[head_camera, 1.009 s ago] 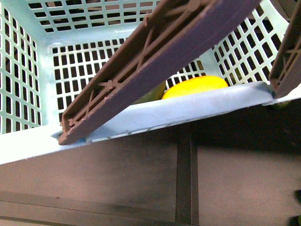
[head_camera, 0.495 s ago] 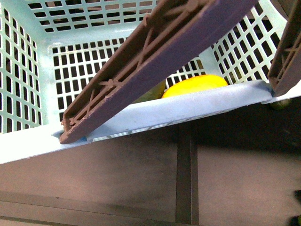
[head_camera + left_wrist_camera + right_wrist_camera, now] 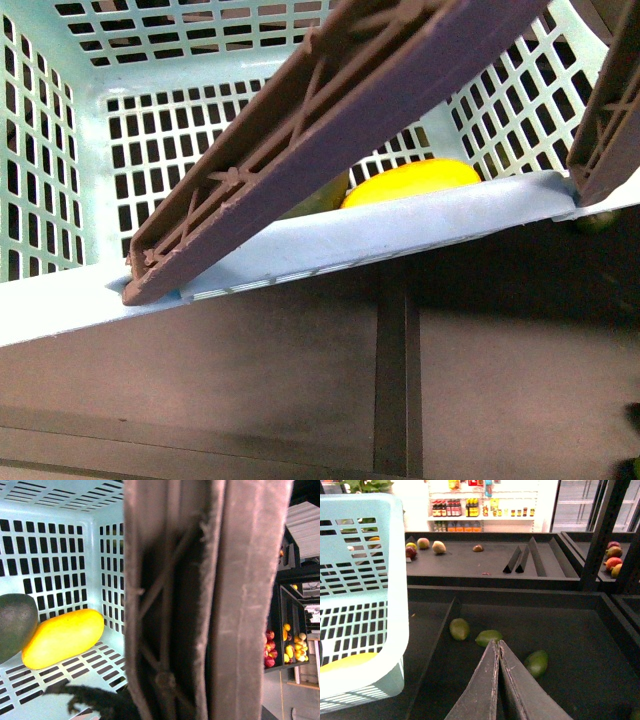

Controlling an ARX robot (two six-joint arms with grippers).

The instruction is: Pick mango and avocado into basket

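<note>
Mango (image 3: 62,637), one, touching one avocado (image 3: 15,625) inside basket (image 3: 107,510).

Right gripper (image 3: 498,647): dark grey, flat tapered fingers (image 3: 480,690), matte finish.

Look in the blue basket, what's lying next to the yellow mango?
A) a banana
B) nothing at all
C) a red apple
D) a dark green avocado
D: in the left wrist view a dark green avocado lies right against the yellow mango on the slotted floor of the basket.
</note>
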